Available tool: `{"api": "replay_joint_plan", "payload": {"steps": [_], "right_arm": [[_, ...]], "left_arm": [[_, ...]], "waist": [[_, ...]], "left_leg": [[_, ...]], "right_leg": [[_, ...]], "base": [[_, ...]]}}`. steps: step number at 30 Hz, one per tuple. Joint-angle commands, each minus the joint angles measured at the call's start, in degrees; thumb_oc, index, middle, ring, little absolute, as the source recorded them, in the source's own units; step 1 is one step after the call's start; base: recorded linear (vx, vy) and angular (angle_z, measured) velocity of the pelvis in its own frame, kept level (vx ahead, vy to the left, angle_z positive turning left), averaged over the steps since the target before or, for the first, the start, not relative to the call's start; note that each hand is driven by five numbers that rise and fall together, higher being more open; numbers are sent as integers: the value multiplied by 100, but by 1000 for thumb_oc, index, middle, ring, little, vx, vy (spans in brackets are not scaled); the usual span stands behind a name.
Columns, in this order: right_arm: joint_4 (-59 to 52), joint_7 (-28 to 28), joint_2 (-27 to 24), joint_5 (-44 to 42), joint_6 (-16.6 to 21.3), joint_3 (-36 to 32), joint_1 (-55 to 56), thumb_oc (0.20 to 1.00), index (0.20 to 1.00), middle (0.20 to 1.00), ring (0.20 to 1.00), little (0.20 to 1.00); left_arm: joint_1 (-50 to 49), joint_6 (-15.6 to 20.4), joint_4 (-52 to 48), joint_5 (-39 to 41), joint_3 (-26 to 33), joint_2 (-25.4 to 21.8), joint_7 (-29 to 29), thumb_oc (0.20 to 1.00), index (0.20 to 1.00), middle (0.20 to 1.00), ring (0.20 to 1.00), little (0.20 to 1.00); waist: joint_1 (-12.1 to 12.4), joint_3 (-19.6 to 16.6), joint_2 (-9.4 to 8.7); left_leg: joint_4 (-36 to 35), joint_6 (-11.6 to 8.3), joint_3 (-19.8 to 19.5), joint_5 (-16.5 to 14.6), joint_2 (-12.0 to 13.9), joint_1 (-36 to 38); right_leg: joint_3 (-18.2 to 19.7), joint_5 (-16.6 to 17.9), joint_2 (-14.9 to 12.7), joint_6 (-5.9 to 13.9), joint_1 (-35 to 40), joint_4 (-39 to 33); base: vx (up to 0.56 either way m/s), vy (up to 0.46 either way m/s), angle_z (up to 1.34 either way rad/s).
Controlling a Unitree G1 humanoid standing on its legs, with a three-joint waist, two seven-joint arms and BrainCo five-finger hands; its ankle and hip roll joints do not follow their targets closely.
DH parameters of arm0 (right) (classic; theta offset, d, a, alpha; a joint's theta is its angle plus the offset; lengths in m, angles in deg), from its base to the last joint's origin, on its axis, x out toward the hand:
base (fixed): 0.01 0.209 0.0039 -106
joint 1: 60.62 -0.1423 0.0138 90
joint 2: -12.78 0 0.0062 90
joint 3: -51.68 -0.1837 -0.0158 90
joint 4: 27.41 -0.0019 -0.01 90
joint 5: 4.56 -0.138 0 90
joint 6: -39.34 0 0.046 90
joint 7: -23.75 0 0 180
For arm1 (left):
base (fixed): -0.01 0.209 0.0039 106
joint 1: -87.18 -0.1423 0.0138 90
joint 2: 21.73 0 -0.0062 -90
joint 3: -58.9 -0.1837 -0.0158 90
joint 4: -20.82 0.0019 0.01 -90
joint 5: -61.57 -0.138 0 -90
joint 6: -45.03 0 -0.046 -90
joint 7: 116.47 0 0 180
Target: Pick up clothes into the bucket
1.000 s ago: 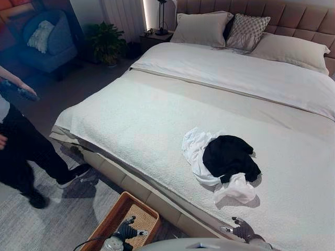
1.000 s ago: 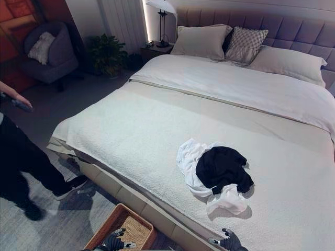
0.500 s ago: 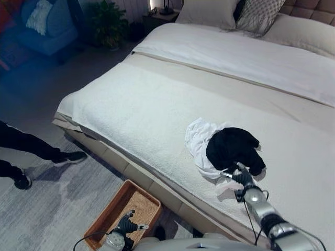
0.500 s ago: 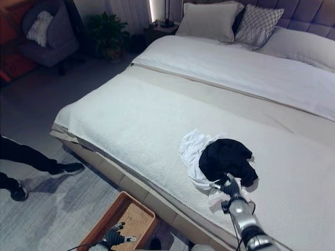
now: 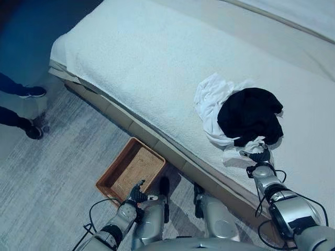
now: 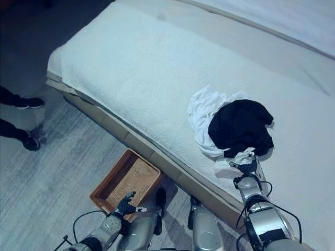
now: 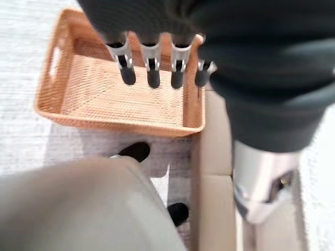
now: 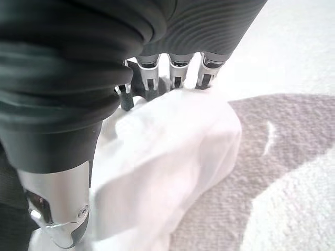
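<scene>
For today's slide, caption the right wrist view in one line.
Robot hand reaching into white cloth on the bed cover.

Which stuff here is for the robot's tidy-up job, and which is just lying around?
For the job:
white garment
black garment
wicker basket
right hand, on the white cloth
left hand, above the basket

Just around:
bed
person's shoes

eyes: head, down, share bed [image 5: 157,78] | wrists: close along hands

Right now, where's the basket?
In the left eye view the wicker basket sits on the grey rug, lower left of centre, just off the bed's near edge. The left hand hovers at its near end, fingers straight.
</scene>
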Motion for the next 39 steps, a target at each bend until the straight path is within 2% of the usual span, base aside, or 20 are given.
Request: {"api": "replay_joint_plan", "payload": {"steps": [1,7,9,12,17,18,19,20,21,27,31,34,39], "right_arm": [[71,573,-106,-407,48,-109,-210,1000,1000,1000,1000,1000],[29,802,-190,-772,162,-196,-491,1000,1000,1000,1000,1000],[-30,892,-291,-770,192,-125,-680,1000,1000,1000,1000,1000],[-36,901,-410,-744,191,-50,-882,1000,1000,1000,1000,1000],[-26,720,-534,-602,107,192,-1136,1000,1000,1000,1000,1000],[18,401,-573,-458,0,390,-1212,755,755,755,755,755],[47,278,-595,-385,-37,465,-1238,432,432,432,432,432],[48,277,-596,-385,-36,466,-1239,432,432,432,432,432],[74,181,-629,-324,-59,539,-1286,200,200,200,200,200],[-330,-35,-651,-292,108,678,-1473,200,200,200,200,200],[-1104,11,-827,-344,250,662,-1538,200,200,200,200,200],[-1995,283,-1037,-279,361,459,-1500,200,200,200,200,200],[-2601,372,-1193,-355,481,192,-1401,200,200,200,200,200]], "left_arm": [[0,-2,-31,350,-168,164,-259,1000,1000,1000,1000,1000],[136,59,-302,617,-290,154,-427,1000,1000,1000,1000,1000],[242,82,-367,716,-324,130,-520,1000,1000,1000,1000,1000],[360,100,-388,786,-294,94,-591,1000,1000,1000,1000,1000],[471,100,-391,910,-208,58,-624,1000,1000,1000,1000,1000],[544,86,-363,946,-163,61,-589,1000,1000,1000,1000,1000],[565,86,-336,956,-143,70,-569,1000,1000,1000,1000,1000],[566,87,-335,956,-142,70,-569,1000,1000,1000,1000,1000],[581,95,-321,953,-124,66,-558,1000,1000,1000,1000,1000],[550,155,-279,883,-35,57,-465,1000,1000,1000,1000,1000],[437,219,-406,820,59,-19,-411,1000,1000,1000,1000,1000],[390,267,-424,755,181,-96,-383,1000,1000,1000,1000,1000],[364,318,-399,727,316,-196,-362,1000,1000,1000,1000,1000]], "waist": [[-45,15,-181],[-116,339,-132],[-149,496,-138],[-171,638,-131],[-168,755,-136],[-159,790,-157],[-159,795,-165],[-160,795,-165],[-156,804,-175],[-149,787,-262],[-162,718,-360],[-192,557,-502],[-202,239,-655]], "left_leg": [[654,17,-109,-443,-32,-202],[1146,51,-73,-558,-56,-721],[1524,68,-42,-675,-86,-1046],[1978,78,-15,-832,-123,-1429],[2308,92,-8,-907,-149,-1772],[2384,95,-24,-914,-172,-1854],[2403,94,-30,-910,-176,-1869],[2404,94,-31,-910,-176,-1870],[2422,91,-44,-912,-187,-1879],[2264,73,-63,-838,-196,-1729],[1976,45,-28,-744,-161,-1509],[1649,8,15,-671,-89,-1192],[1162,-32,109,-545,14,-768]], "right_leg": [[358,-124,-411,416,74,261],[458,-254,-429,377,-441,778],[505,-354,-477,348,-737,1126],[567,-503,-512,310,-1090,1562],[621,-583,-538,268,-1432,1882],[624,-604,-554,253,-1505,1974],[619,-611,-559,242,-1524,2007],[618,-612,-560,242,-1525,2008],[605,-613,-569,233,-1538,2028],[573,-511,-589,237,-1383,1812],[580,-352,-567,289,-1211,1471],[618,-162,-517,365,-962,1099],[619,102,-445,456,-543,491]], "base": [[-53,11,0],[-62,9,-1],[-76,-10,-1],[-80,-8,-1],[-30,-14,0],[-15,-30,2],[-15,-30,5],[-3,-19,5],[-9,-21,5],[-1,-5,0],[-1,22,-2],[7,37,-4],[53,21,-12]]}}
